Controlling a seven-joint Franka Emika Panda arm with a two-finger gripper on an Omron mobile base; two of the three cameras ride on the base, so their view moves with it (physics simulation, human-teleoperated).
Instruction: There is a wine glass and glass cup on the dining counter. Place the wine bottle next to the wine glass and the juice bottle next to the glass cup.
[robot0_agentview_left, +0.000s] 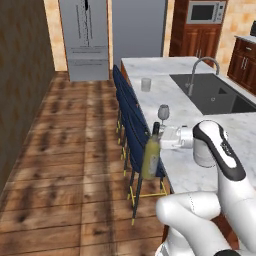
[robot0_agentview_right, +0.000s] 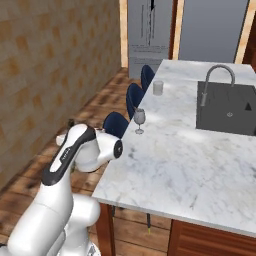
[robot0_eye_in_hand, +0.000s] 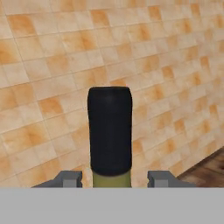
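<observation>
Pincer (robot0_eye_in_hand: 112, 178) grasping wine bottle (robot0_agentview_left: 151, 156) beside marble dining counter (robot0_agentview_left: 200, 165), over wood floor (robot0_agentview_left: 75, 165).

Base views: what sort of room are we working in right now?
A home kitchen, most likely: a marble-topped dining counter with an inset sink and curved tap, blue stools along its edge, and a steel fridge with a built-in microwave beyond.

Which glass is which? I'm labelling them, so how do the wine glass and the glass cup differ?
The wine glass has a rounded bowl on a thin stem; the glass cup is a straight-sided tumbler with no stem. The wine glass stands nearer the robot, close to the held wine bottle; the glass cup stands farther along the dining counter. Both are clear, upright, and near the stool-side edge.
</observation>
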